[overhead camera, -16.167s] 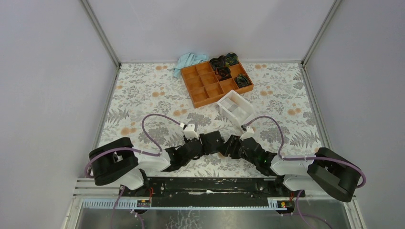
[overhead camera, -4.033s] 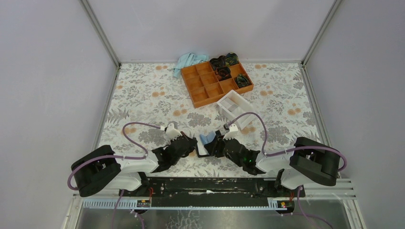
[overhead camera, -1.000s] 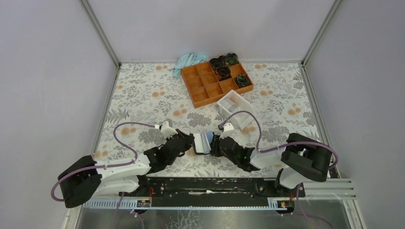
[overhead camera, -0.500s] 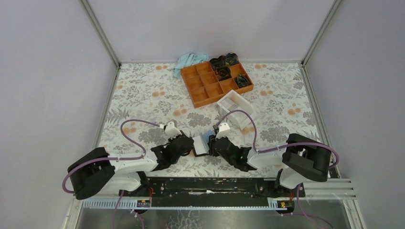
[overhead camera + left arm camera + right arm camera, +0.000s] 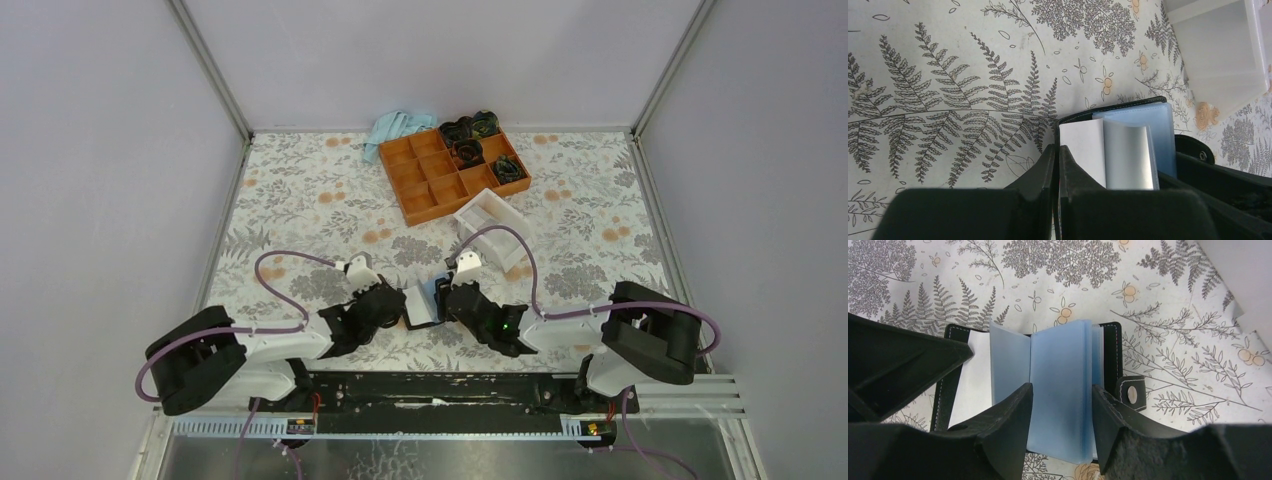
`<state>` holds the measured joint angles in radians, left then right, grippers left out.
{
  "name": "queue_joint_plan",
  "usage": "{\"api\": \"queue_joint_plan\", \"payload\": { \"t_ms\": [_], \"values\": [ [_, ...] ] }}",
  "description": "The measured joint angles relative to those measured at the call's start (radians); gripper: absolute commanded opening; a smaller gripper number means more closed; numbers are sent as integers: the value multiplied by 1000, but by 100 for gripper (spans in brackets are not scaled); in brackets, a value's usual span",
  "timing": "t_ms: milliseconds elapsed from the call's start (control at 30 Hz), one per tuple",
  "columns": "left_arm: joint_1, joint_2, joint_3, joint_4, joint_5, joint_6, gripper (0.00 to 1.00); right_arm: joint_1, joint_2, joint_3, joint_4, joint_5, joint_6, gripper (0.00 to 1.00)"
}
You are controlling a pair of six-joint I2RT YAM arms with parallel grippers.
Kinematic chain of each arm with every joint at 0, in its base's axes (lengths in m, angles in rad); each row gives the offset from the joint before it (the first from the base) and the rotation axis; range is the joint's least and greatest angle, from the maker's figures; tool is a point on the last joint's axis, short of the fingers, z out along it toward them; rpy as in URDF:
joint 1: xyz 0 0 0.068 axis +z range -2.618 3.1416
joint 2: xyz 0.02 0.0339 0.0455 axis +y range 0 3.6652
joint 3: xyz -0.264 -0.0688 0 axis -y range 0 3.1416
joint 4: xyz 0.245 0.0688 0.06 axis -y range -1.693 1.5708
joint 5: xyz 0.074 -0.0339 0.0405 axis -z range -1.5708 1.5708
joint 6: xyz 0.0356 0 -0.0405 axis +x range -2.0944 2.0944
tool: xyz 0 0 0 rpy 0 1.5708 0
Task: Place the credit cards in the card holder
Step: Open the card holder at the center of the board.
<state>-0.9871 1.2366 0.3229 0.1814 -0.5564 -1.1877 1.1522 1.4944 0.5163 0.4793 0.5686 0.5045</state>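
The card holder (image 5: 421,303), a black wallet, lies spread open on the flowered cloth between my two grippers, showing light-blue sleeves (image 5: 1063,385) and a white inner page (image 5: 1083,150). My left gripper (image 5: 397,308) is shut on the thin edge of its left cover (image 5: 1056,150). My right gripper (image 5: 448,300) is open, its fingers (image 5: 1013,415) standing on either side of the upright blue sleeves without pinching them. The snap tab (image 5: 1132,394) lies flat at the right. The credit cards are out of view.
A white open-topped box (image 5: 492,227) stands just beyond the card holder, and its wall (image 5: 1218,55) shows in the left wrist view. Behind it are an orange compartment tray (image 5: 430,180) with dark items at its far end and a blue cloth (image 5: 395,127).
The right gripper's jaws are less wide open around the blue sleeves. The left arm has shifted slightly and its gripper has closed on the cover. The card holder stays where it was.
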Motion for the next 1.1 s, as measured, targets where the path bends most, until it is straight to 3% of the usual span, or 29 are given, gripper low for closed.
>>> {"api": "queue_joint_plan", "payload": {
  "t_ms": [500,1100],
  "values": [
    [0,16,0,10,10,0,2,35,27,77,-44,58,-83,54],
    [0,0,-2,29,18,-3,3,119,166,137,-75,253,-237,59]
  ]
}}
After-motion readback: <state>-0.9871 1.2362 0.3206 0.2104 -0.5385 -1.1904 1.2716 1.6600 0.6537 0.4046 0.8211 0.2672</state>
